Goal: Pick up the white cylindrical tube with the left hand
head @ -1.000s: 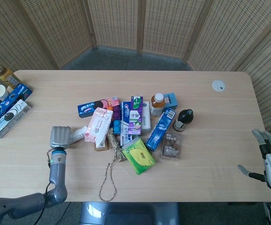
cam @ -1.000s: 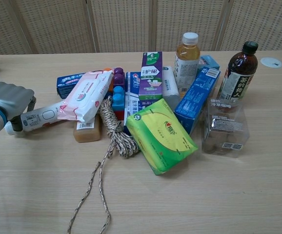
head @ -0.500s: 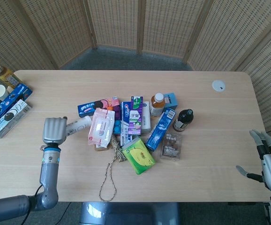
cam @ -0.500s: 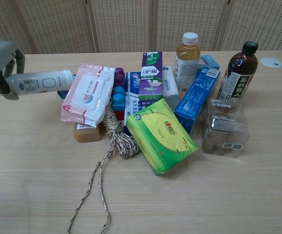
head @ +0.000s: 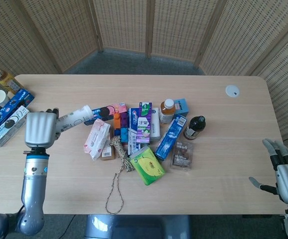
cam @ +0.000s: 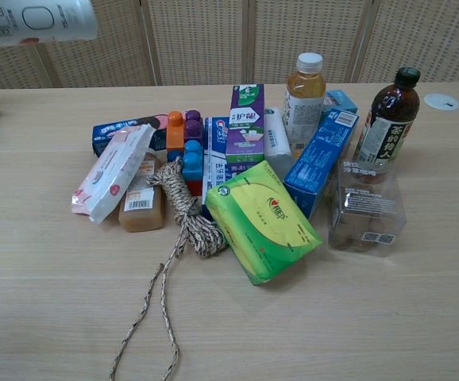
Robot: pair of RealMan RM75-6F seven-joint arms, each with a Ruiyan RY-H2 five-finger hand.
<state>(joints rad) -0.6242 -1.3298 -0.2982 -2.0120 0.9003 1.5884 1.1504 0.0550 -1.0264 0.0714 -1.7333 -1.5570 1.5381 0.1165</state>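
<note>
Above the desk's left side, the left robot hand grips the white cylindrical tube at its base end — tube lifted, angled toward the pile. Looks light, smooth plastic, likely slippery; a grip round the mid-body would be steadier. Right robot hand idle at desk edge, fingers spread, empty.

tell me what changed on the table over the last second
The left hand lifted the white tube off the table, up and away from the pile. The pink wipes pack, which lay over the tube, slid left and tilted. The right hand stayed open at the table edge; the rope and bottles stayed put.
</note>
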